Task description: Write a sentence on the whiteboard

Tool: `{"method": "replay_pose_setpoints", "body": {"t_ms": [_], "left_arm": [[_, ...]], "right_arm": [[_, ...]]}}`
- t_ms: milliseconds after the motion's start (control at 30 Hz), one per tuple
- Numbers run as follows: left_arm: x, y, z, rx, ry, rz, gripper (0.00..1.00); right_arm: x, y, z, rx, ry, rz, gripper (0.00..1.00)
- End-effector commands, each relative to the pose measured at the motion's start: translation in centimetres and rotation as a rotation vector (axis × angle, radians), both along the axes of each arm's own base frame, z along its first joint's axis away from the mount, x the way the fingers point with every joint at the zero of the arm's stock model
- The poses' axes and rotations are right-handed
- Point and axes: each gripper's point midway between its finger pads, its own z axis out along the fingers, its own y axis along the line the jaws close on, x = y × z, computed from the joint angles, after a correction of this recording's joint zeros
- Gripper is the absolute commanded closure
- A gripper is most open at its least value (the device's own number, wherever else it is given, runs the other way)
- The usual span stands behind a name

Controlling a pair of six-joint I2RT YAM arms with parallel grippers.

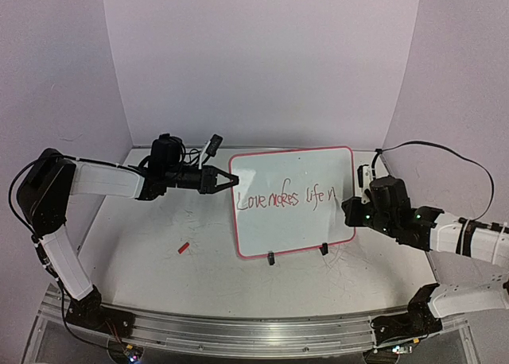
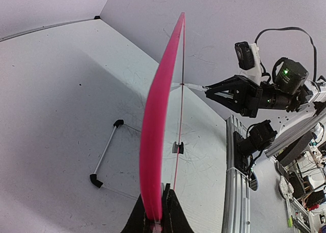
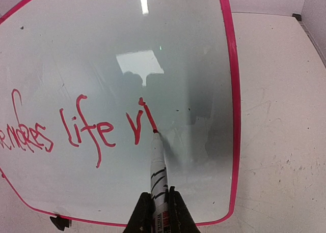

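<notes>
"Looking down from above, where is the whiteboard?" asks the first.

"It is standing on the table, a little right of the middle and leaning back on its black feet. It is between the two arms. The pink-red rim runs all the way round."

"What is the left gripper doing?"

"It is pinching the board's left edge near the upper corner. Its wrist camera sees the rim edge-on, rising straight out from between the closed fingers."

"And the right gripper?"

"It is clamped on a marker with a white barrel and black print. The red tip is touching the glossy face at the foot of the last stroke."

"What does the sentence say?"

"It is one line of thin red script across the middle of the board. It reads roughly 'Love makes life ri'. The last letters are just left of the marker tip, and there is bare white between them and the right rim."

"Is anything else on the table?"

"There is a small red piece well to the left of the board, out in front of the left arm. It is too small for me to say what it is."
</notes>
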Motion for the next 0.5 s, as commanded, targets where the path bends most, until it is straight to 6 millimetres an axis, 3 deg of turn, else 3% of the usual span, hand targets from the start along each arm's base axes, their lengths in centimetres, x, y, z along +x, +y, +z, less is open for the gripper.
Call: {"method": "replay_pose_setpoints", "body": {"t_ms": [0,333,467], "left_arm": [[1.3,0.5,-2.0,0.089,-0.021,0.07,1.0],[1.3,0.5,-2.0,0.089,-0.021,0.071,1.0],[1.4,0.4,-1.9,0.087,-0.021,0.072,1.0]], "right_arm": [[-0.7,-0.2,-1.1,-0.006,0.041,0.005,1.0],[-0.6,0.0,-1.0,-0.004,0.042,0.012,1.0],[-0.4,-0.1,0.8,0.019,0.002,0.004,1.0]]}}
